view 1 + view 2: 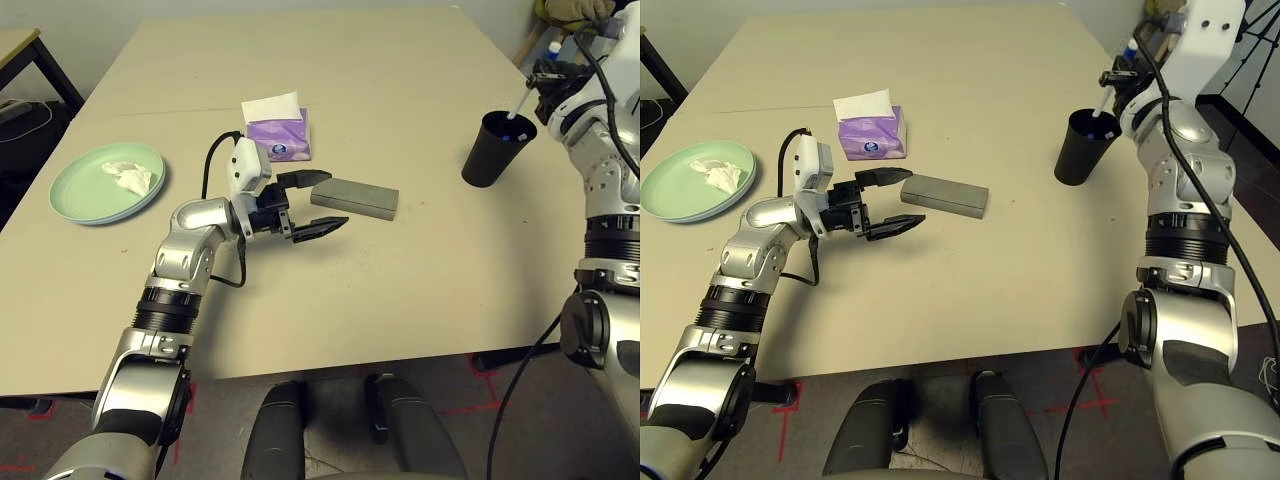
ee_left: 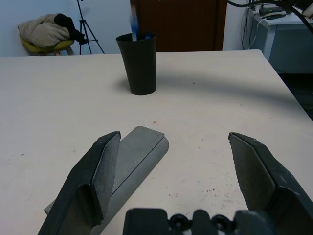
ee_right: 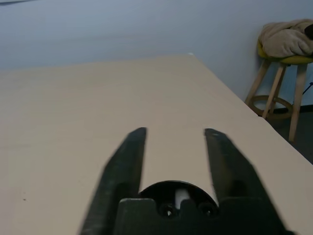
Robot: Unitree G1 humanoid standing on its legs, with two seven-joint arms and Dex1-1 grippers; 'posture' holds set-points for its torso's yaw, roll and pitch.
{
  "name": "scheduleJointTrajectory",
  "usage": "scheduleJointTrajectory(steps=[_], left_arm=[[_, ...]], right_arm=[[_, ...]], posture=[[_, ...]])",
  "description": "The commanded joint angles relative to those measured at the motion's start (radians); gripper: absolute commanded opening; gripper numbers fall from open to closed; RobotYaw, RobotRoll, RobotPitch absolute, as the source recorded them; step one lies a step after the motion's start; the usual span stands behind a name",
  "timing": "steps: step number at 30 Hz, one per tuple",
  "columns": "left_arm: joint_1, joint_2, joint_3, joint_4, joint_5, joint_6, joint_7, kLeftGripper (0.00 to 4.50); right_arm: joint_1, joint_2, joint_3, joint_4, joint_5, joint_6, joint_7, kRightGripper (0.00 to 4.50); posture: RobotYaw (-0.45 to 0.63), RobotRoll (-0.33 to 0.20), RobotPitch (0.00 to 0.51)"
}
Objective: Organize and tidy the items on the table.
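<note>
1. Left end effector: fingers wide apart, pointing right, level well above the surface, holding nothing. Far finger sits higher than the near-left end of the grey glasses case; near finger is clear of it.
2. Right end effector: fingers parted, the marker still between them, hovering directly over the black cup at the right side of the surface.
3. White marker with a blue tip stands in the cup, leaning against the rim. Can't tell whether the right end effector touches it; looks to be just being let go.
4. Purple tissue box: mid-surface, just beyond the left end effector, white tissue sticking up. Apart from the case.
5. Pale green plate: far left of the surface, crumpled white tissue lying in it.
6. Surface: light beige, bare across the far half.
7. Step in hand (judgement): marker drop into the cup looks nearly finished on the right; left side is open and still, not lined up to take the glasses case.
8. Next move (judgement): left end effector needs to move right and down so both fingers straddle the case across its narrow width, then close. Right arm should lift straight up so it does not tip the cup.
</note>
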Motion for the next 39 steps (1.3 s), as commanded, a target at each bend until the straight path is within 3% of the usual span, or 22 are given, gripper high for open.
scheduleJointTrajectory(steps=[1, 2, 6, 11, 17, 23, 30, 34, 39], left_arm=[[0.002, 0.000, 0.001, 0.012, 0.005, 0.002, 0.008, 4.50], [0.000, 0.001, 0.003, 0.015, 0.007, 0.000, 0.014, 4.50], [-0.042, 0.000, 0.033, 0.064, 0.022, -0.017, 0.078, 4.50], [-0.056, -0.043, 0.116, 0.049, -0.006, 0.063, 0.282, 4.50], [0.000, -0.114, 0.208, -0.028, 0.035, 0.117, 0.603, 4.50], [0.062, -0.141, 0.272, -0.069, 0.136, 0.116, 0.905, 4.50], [0.136, -0.146, 0.349, -0.065, 0.252, 0.022, 1.179, 4.50], [0.181, -0.135, 0.352, -0.078, 0.313, 0.014, 1.261, 4.50], [0.224, -0.123, 0.375, -0.080, 0.278, -0.029, 1.231, 4.50]], right_arm=[[0.021, 0.010, 0.007, -0.036, -0.001, 0.019, -0.006, 4.09], [0.025, 0.011, 0.008, -0.041, 0.000, 0.019, -0.002, 4.48], [0.061, 0.035, 0.033, -0.076, 0.035, -0.086, 0.135, 4.48], [0.205, 0.093, 0.055, -0.173, 0.124, -0.228, 0.362, 4.48], [0.316, 0.121, 0.075, -0.177, 0.127, -0.298, 0.429, 4.48], [0.379, 0.146, 0.064, -0.150, 0.099, -0.382, 0.390, 4.48], [0.501, 0.224, 0.034, -0.211, 0.024, -0.421, 0.146, 4.48], [0.559, 0.237, 0.024, -0.229, -0.016, -0.450, 0.046, 4.48], [0.597, 0.208, 0.009, -0.176, -0.012, -0.521, 0.077, 4.48]], posture=[[0.10, 0.000, 0.105], [0.10, 0.000, 0.105], [0.11, 0.000, 0.111], [0.12, 0.000, 0.111], [0.16, 0.000, 0.116], [0.18, 0.000, 0.119], [0.17, 0.000, 0.119], [0.17, 0.000, 0.117], [0.18, 0.000, 0.117]])
